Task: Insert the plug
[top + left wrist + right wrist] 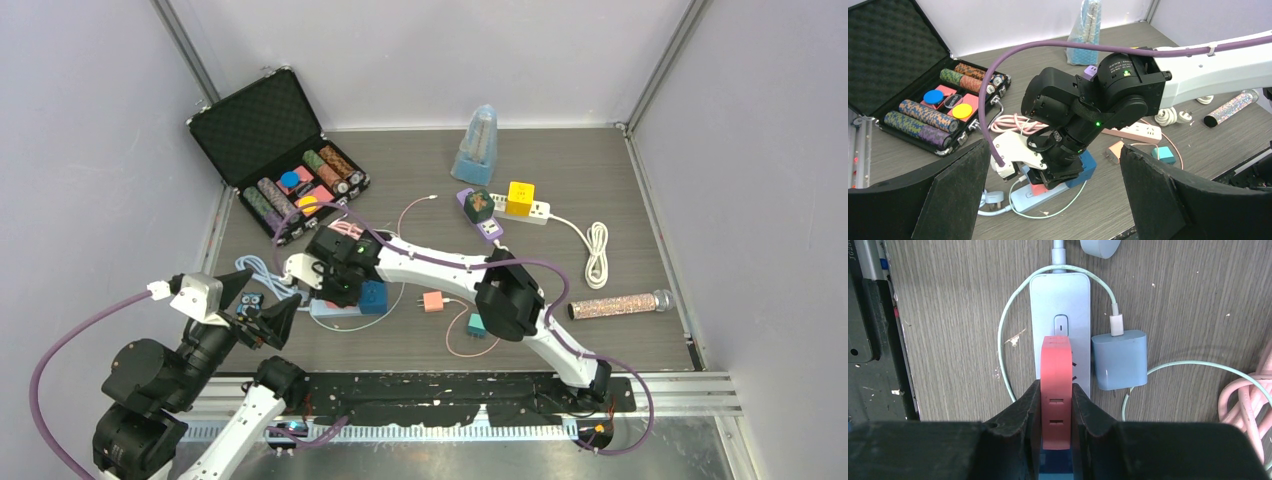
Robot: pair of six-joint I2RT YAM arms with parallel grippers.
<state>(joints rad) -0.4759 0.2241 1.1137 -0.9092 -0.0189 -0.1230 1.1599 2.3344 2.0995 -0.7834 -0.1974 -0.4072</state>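
Lower left in the top view, the left gripper (258, 303) hangs spread, holding nothing. Low in the right wrist view, the right gripper (1056, 392) pinches the red plug (1056, 357) over the pale power strip (1060, 295), mid-frame. Insertion looks like the step in hand; next, a straight push down with prongs aligned. The plug's long axis runs up-frame along the strip; its prongs are hidden.

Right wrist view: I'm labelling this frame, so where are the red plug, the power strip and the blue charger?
red plug (1056, 385), right wrist view, middle of its top face.
power strip (1060, 295), right wrist view, bare upper part of its face.
blue charger (1119, 360), right wrist view, centre of its body.
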